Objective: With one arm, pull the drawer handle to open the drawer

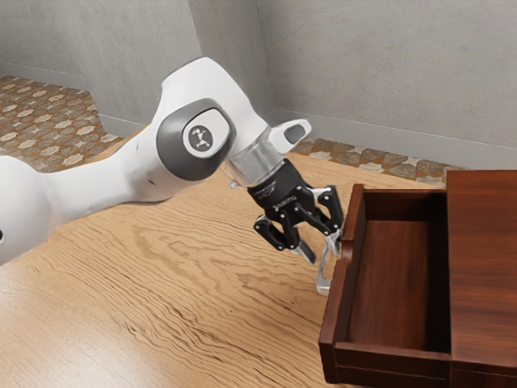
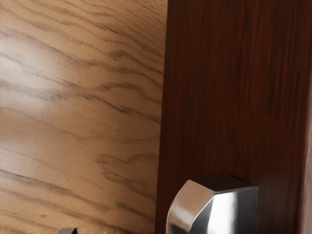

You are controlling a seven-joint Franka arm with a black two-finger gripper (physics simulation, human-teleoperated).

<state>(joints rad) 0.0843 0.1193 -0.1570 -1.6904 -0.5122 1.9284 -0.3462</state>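
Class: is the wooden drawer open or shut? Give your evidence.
Open: the drawer juts out from the cabinet, its interior exposed.

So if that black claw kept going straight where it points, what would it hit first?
Probably the silver metal handle right at the black claw, then the dark wooden drawer front.

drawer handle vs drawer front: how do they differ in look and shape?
Finish: the drawer handle is shiny silver metal with bright reflections; the drawer front is dark reddish-brown wood with fine grain.
Shape: the drawer handle is a slim faceted bar standing proud of the surface; the drawer front is a broad flat panel.
Shared: they are joined, and both stand well out from the cabinet.
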